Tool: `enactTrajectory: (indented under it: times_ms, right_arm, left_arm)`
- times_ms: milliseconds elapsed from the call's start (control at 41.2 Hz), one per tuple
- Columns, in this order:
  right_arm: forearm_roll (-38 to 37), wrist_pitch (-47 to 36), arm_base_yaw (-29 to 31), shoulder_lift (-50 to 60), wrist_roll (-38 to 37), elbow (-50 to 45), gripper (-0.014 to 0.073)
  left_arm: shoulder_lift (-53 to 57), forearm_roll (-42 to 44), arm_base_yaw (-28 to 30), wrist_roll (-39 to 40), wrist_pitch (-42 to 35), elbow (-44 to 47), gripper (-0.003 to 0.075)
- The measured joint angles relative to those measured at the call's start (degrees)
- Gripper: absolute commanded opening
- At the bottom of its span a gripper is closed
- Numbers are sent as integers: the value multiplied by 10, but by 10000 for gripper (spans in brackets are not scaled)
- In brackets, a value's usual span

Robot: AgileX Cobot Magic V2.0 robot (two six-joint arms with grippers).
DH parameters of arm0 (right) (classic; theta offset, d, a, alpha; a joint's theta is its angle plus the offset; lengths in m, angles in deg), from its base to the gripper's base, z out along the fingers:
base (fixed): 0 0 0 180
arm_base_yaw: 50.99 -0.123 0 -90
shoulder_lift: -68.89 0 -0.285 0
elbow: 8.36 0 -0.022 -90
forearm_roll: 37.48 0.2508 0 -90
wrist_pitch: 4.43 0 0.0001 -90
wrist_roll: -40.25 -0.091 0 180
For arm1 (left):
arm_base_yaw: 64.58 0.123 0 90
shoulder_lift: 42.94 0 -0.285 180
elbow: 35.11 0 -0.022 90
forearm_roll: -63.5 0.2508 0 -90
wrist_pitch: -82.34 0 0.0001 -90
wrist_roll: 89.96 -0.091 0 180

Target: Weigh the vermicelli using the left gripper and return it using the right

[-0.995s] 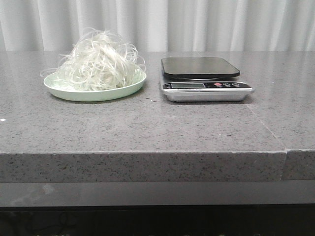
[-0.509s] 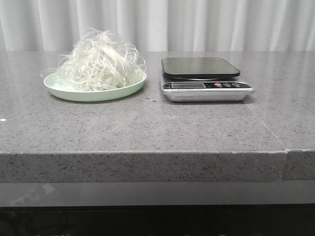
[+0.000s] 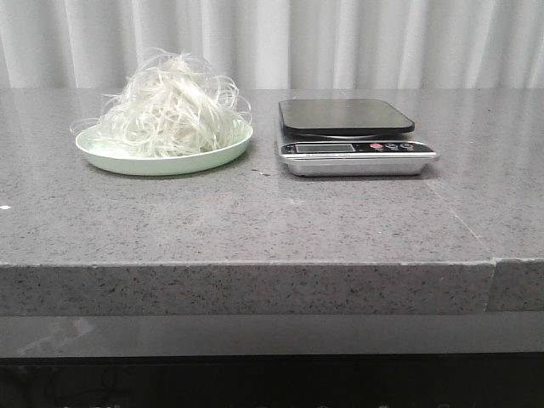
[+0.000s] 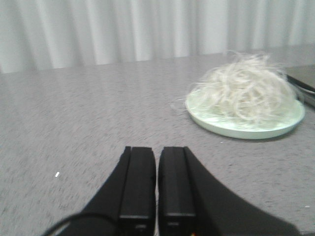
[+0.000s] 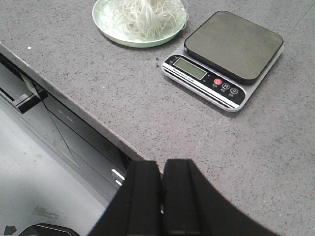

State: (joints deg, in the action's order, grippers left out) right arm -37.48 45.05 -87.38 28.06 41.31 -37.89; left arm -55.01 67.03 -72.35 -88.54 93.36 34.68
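Note:
The vermicelli (image 3: 170, 106) is a fluffy white tangle heaped on a pale green round plate (image 3: 127, 161) at the table's left. It also shows in the left wrist view (image 4: 246, 91) and the right wrist view (image 5: 145, 14). The scale (image 3: 353, 140), with a dark bare platform (image 3: 344, 116), stands to the plate's right and shows in the right wrist view (image 5: 224, 56). My left gripper (image 4: 157, 150) is shut and empty, low over the table, well short of the plate. My right gripper (image 5: 162, 164) is shut and empty above the table's front edge. Neither gripper shows in the front view.
The grey stone table (image 3: 255, 221) has a seam at its right front (image 3: 493, 263). White curtains (image 3: 340, 42) hang behind it. Below the front edge, the right wrist view shows a cabinet front with a handle (image 5: 29, 98).

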Motion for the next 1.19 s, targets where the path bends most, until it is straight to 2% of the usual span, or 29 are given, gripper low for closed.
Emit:
enactTrajectory:
  times_ms: [170,412,1189]
  right_arm:
    - [0,0,0,0,0,0,162]
    - [0,0,0,0,0,0,162]
    - [0,0,0,0,0,0,162]
  left_arm:
    - [45,-19,35,0,-41,69,143]
    - [45,-20,38,0,-83,75,143]
    - [45,-21,39,0,-86,75,143]
